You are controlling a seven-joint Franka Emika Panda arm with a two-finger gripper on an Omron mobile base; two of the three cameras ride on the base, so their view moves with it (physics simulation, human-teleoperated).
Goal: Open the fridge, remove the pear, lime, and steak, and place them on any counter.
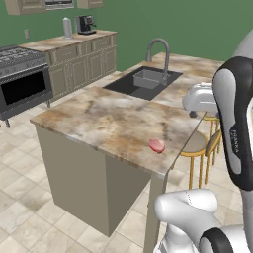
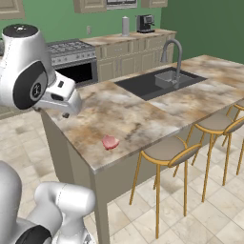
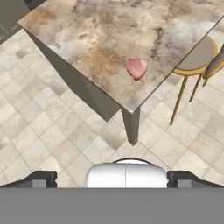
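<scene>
The steak [image 1: 157, 145] [image 2: 110, 142] [image 3: 137, 68], a small flat pink-red slab, lies on the marbled island counter [image 1: 99, 118] [image 2: 143, 112] [image 3: 96, 35] near its front corner. My gripper [image 1: 193, 112] [image 2: 66, 113] [image 3: 112, 179] hangs well above that corner and looks down on the steak. It is open, its two dark fingertips [image 3: 41, 178] far apart with nothing between them. The fridge, the pear and the lime are out of view.
A dark sink [image 1: 143, 81] [image 2: 159, 81] with a curved grey tap [image 1: 160, 49] sits farther along the island. Yellow-legged stools [image 1: 195, 146] [image 2: 167, 152] line its right side. A stove [image 1: 22, 79] and a cabinet counter with a coffee machine [image 1: 85, 24] stand behind. Tiled floor surrounds the island.
</scene>
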